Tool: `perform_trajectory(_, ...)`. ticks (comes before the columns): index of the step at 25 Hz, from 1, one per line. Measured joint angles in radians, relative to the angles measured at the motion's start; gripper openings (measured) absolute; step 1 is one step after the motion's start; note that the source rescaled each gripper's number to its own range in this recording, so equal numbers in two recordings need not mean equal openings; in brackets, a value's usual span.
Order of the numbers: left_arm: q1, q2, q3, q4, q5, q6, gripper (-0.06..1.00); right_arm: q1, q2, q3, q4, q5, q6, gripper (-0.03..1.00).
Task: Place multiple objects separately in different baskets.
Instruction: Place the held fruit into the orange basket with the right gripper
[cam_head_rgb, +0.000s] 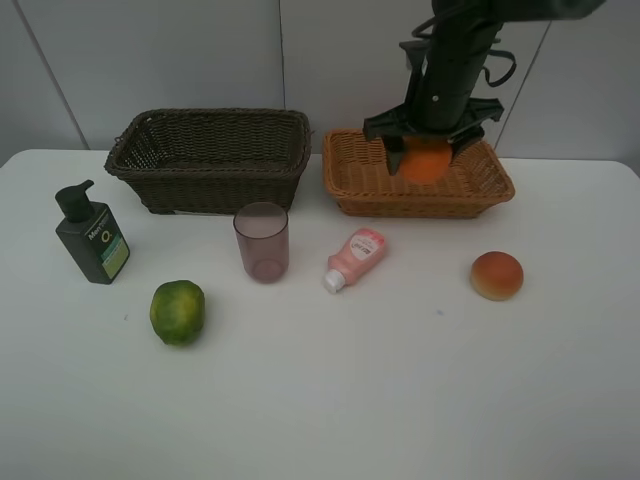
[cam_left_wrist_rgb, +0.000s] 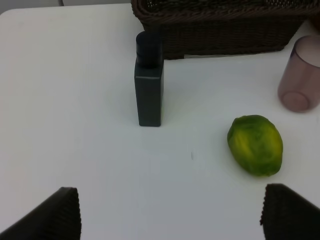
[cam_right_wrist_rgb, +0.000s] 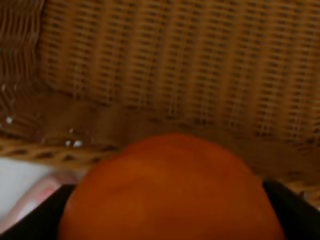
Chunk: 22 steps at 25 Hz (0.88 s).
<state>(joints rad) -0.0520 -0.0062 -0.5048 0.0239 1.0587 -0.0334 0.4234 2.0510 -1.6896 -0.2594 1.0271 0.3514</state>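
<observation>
My right gripper (cam_head_rgb: 426, 158) is shut on the orange (cam_head_rgb: 425, 165) and holds it over the light orange-tan basket (cam_head_rgb: 362, 188). In the right wrist view the orange (cam_right_wrist_rgb: 170, 190) fills the space between the fingers, with the basket's woven wall (cam_right_wrist_rgb: 175, 65) behind. The dark brown basket (cam_head_rgb: 210, 165) stands to its left. On the table lie the dark green pump bottle (cam_head_rgb: 92, 240), green citrus (cam_head_rgb: 177, 312), mauve cup (cam_head_rgb: 262, 242), pink tube (cam_head_rgb: 355, 257) and peach-like fruit (cam_head_rgb: 497, 275). My left gripper (cam_left_wrist_rgb: 170, 215) is open and empty, back from the bottle (cam_left_wrist_rgb: 148, 85) and citrus (cam_left_wrist_rgb: 255, 145).
The white table (cam_head_rgb: 330, 400) runs to a pale wall behind the baskets. The left wrist view also shows the dark basket (cam_left_wrist_rgb: 225, 30) and the cup (cam_left_wrist_rgb: 300, 80). The pink tube (cam_right_wrist_rgb: 40, 192) shows below the basket rim in the right wrist view.
</observation>
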Motion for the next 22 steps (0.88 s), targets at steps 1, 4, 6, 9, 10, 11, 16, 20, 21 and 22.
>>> perform_trajectory(1,0.000,0.000,0.000,0.000,0.000,0.000,0.94,-0.010,0.018,-0.010,-0.004,-0.022,0.000,0.46)
perform_trajectory(4,0.000,0.000,0.000,0.000,0.000,0.000,0.94,-0.038,0.058,-0.023,-0.010,-0.109,0.000,0.46)
perform_trajectory(6,0.000,0.000,0.000,0.000,0.000,0.000,0.94,-0.054,0.074,-0.026,-0.010,-0.183,0.000,0.46)
perform_trajectory(9,0.000,0.000,0.000,0.000,0.000,0.000,0.94,-0.072,0.095,-0.027,-0.012,-0.279,0.000,0.46)
perform_trajectory(10,0.000,0.000,0.000,0.000,0.000,0.000,0.94,-0.075,0.103,-0.027,-0.012,-0.309,0.000,0.46)
perform_trajectory(11,0.000,0.000,0.000,0.000,0.000,0.000,0.94,-0.078,0.113,-0.027,-0.012,-0.331,0.000,0.46)
perform_trajectory(16,0.000,0.000,0.000,0.000,0.000,0.000,0.94,-0.087,0.185,-0.027,-0.010,-0.404,0.000,0.46)
perform_trajectory(20,0.000,0.000,0.000,0.000,0.000,0.000,0.94,-0.087,0.224,-0.027,-0.010,-0.450,0.000,0.46)
perform_trajectory(21,0.000,0.000,0.000,0.000,0.000,0.000,0.94,-0.087,0.227,-0.027,-0.010,-0.457,0.000,0.46)
perform_trajectory(22,0.000,0.000,0.000,0.000,0.000,0.000,0.94,-0.087,0.230,-0.027,-0.010,-0.461,0.000,0.46)
